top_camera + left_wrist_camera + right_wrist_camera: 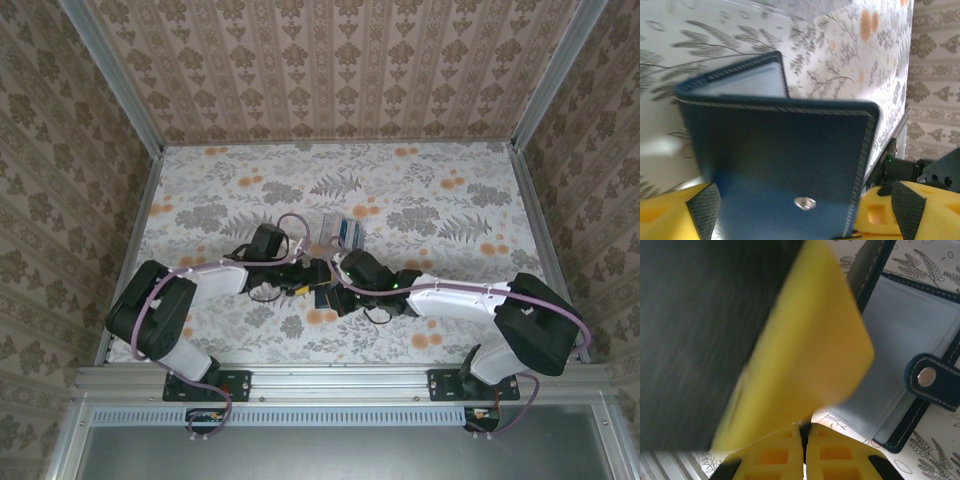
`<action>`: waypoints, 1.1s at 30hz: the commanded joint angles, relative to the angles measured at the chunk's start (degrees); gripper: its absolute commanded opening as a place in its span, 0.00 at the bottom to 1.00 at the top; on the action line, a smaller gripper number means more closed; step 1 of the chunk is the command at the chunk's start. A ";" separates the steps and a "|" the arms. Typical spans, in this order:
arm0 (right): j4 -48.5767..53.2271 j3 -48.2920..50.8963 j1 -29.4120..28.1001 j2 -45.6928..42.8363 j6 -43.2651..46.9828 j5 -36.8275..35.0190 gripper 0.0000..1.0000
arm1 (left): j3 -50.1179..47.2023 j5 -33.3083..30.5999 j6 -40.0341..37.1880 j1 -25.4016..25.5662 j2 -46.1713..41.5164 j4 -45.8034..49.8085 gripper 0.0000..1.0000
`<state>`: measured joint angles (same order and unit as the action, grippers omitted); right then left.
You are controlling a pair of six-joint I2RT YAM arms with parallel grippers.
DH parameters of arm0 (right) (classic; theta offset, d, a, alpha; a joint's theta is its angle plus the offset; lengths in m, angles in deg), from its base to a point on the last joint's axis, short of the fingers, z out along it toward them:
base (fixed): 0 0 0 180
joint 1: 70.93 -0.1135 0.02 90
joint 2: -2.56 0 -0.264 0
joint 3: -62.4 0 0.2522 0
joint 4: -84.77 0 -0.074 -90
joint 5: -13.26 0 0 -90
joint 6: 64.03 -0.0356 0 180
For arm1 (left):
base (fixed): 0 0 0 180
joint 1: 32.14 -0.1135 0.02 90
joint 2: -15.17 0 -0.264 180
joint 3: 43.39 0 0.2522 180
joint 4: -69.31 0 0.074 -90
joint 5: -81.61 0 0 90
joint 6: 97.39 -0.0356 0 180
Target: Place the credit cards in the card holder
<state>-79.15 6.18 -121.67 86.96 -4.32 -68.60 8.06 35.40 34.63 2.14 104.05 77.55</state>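
Keeping the right gripper tightly closed at the edge of the open card holder [910,325], with pale pocket up and snap strap [929,376] loose. Straddling the holder's navy cover with the left gripper [805,212], fingers [705,210] spread wide, clamping nothing. Judged mid-handling of the holder: next, closing the left gripper on its cover. Counted: one holder, a few cards [345,230] on the table [450,200], number unclear.

Left gripper [301,284] and right gripper [332,288] meet over the dark card holder [321,298] around the middle of the table [460,200]; credit cards [346,231] lie just beyond
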 commanded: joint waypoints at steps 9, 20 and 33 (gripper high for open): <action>-1.63 -2.29 1.82 2.58 4.12 2.84 0.14 | 2.64 -3.46 -2.77 -0.05 0.72 6.04 0.92; 0.64 -6.33 0.99 5.06 7.71 6.13 0.18 | 5.39 -4.03 -1.79 0.94 2.67 6.03 0.93; -0.60 -2.68 3.28 -0.19 5.21 3.43 0.30 | 3.77 -8.51 -1.70 -2.36 3.59 9.72 0.57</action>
<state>-78.60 1.63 -119.96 90.61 2.09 -64.31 12.52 29.70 33.29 1.42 107.90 84.39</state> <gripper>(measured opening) 0.287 0.579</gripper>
